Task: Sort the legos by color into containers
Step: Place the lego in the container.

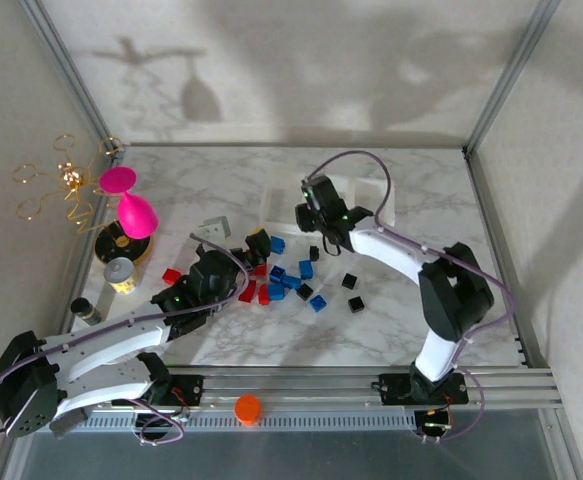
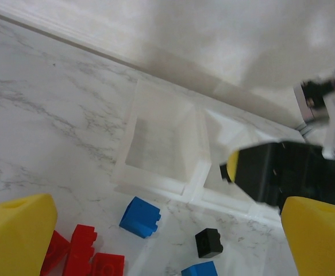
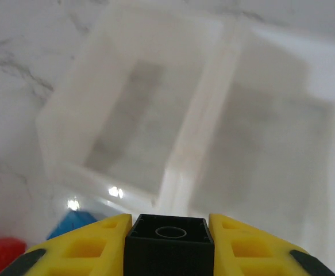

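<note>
The right gripper (image 3: 168,248) pinches a black lego (image 3: 168,234) tight between its two yellow fingers (image 3: 87,252). The lego is up in the air, just in front of two white trays (image 3: 176,144) that stand side by side and touch. From the left wrist, this gripper hangs over the second tray (image 2: 227,129), the one right of the first tray (image 2: 156,178). From the top, it is at the back of the table (image 1: 421,320), right by the trays. The left gripper (image 2: 167,230) has its jaws wide apart, with one yellow finger (image 2: 18,236) at each side. Down between them on the table lie a blue lego (image 2: 139,217) and a small black block (image 2: 208,242). Some red legos (image 2: 89,259) lie right beside the left finger. From the top, the left gripper (image 1: 246,250) is high over the left end of the pile of legos (image 1: 289,280), which is red, blue and black and sits near the trays. A few black ones lie a bit off to the right. A pink goblet (image 1: 133,212) stands far off at the left edge. An orange cap (image 1: 248,408) sits on the rail between the arm bases.
</note>
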